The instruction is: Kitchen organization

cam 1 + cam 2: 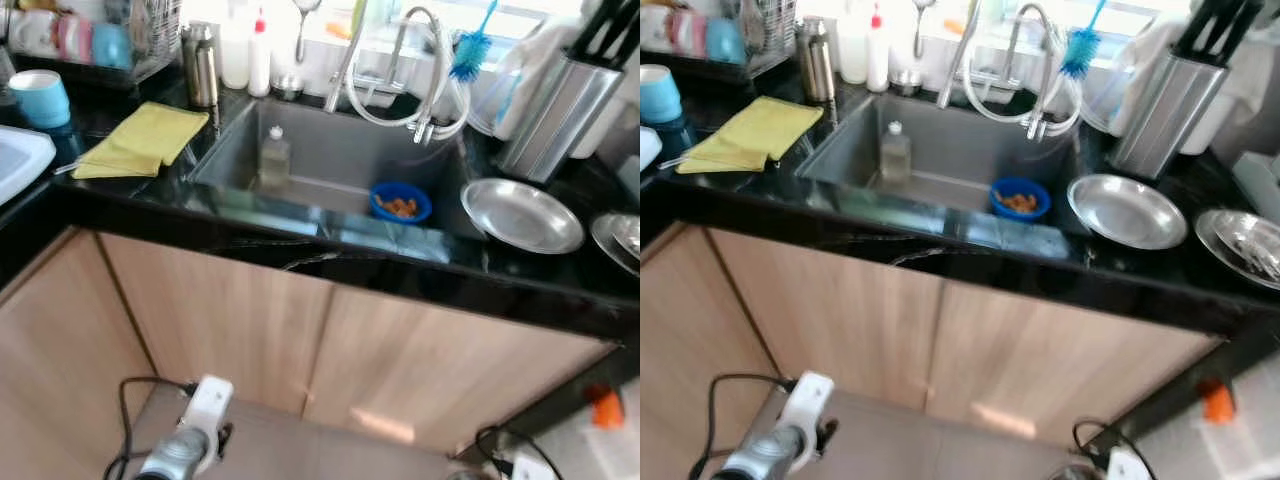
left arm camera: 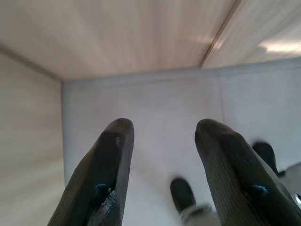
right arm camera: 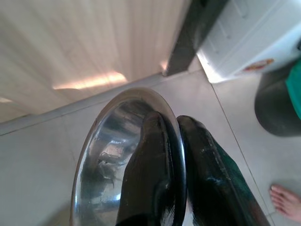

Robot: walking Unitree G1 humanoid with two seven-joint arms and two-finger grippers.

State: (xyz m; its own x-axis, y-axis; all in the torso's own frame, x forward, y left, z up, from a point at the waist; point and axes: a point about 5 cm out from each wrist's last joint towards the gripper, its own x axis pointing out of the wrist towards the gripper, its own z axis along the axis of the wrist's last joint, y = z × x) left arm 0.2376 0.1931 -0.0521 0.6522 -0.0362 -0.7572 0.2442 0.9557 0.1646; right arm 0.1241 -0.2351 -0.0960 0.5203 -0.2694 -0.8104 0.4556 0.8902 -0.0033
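Hanging low beside the pale wooden cabinet doors (image 1: 300,330), the right gripper (image 3: 174,127) pinches the rim of a shiny round steel bowl (image 3: 108,155), one black finger inside the rim and one outside, the bowl held on edge above the grey tiled floor (image 3: 42,160). A person's bare foot (image 3: 286,201) stands on the tiles near it, next to a white appliance (image 3: 254,37) and a dark round bin (image 3: 277,103).

The left gripper (image 2: 162,129) hangs idle over the floor in front of the cabinets, its two black fingers (image 2: 113,155) spread apart with nothing between them; its silver arm with a white wrist mount (image 1: 205,405) shows low in the head view.

Up on the black glossy countertop (image 1: 520,290), a dark rectangular sink (image 1: 340,150) holds a small blue bowl with orange-brown bits (image 1: 400,203) and a clear soap bottle (image 1: 274,158). A chrome tap with a coiled hose (image 1: 420,70) arches over the basin, and a blue bottle brush (image 1: 470,45) stands behind it. Just right of the sink lies a flat round steel plate (image 1: 520,215), with another steel dish (image 1: 1245,245) further right and a steel knife block (image 1: 560,110) behind. Left of the sink lie a folded yellow cloth (image 1: 145,140), a steel flask (image 1: 200,65), a white squeeze bottle with a red cap (image 1: 259,55) and a light blue cup (image 1: 40,97).
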